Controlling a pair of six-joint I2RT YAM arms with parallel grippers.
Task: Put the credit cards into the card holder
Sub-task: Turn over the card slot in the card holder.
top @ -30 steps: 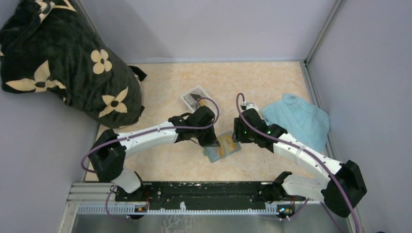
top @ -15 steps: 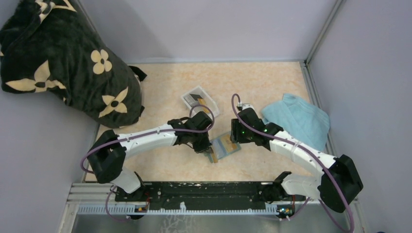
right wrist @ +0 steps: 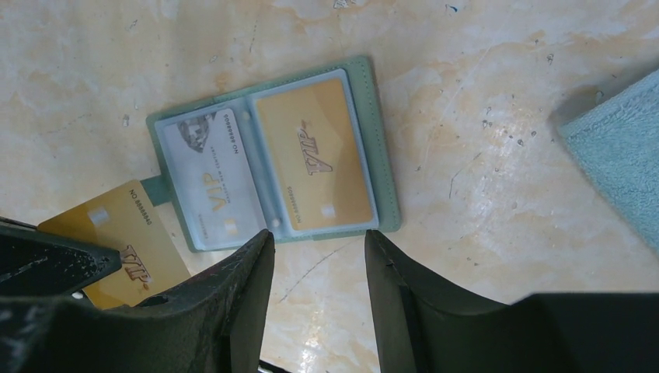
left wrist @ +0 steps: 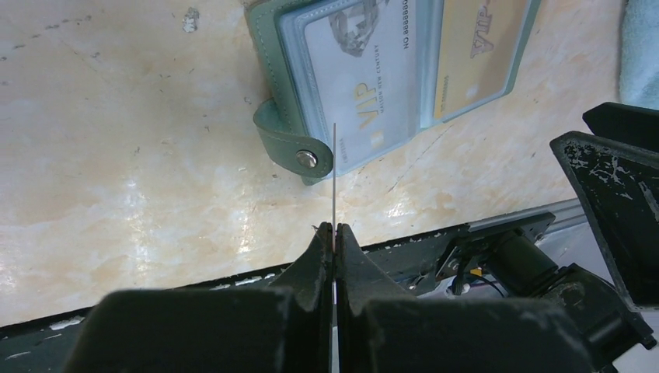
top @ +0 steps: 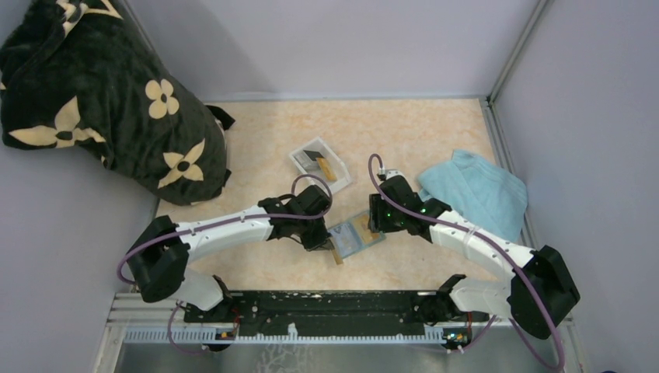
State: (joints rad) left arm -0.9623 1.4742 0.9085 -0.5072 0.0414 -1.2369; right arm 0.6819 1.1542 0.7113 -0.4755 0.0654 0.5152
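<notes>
Your left gripper [left wrist: 335, 229] is squeezing its jaws tight on a thin gold card [left wrist: 334, 175]. The card is sticking straight out past the tips, edge on. The card holder [left wrist: 281, 138] is lying open on the table [left wrist: 116, 194] just past the end of that card, with its snap tab [left wrist: 309, 159] nearest the tips. Your right gripper [right wrist: 319, 239] is hanging over the holder's near edge with its jaws apart, gripping nothing. Beyond those jaws a whitish card [right wrist: 208, 183] is sitting in one pocket and a second gold card [right wrist: 315, 155] in the pocket beside it. A blue towel [right wrist: 622, 148] is lying off to one side of the right jaws.
</notes>
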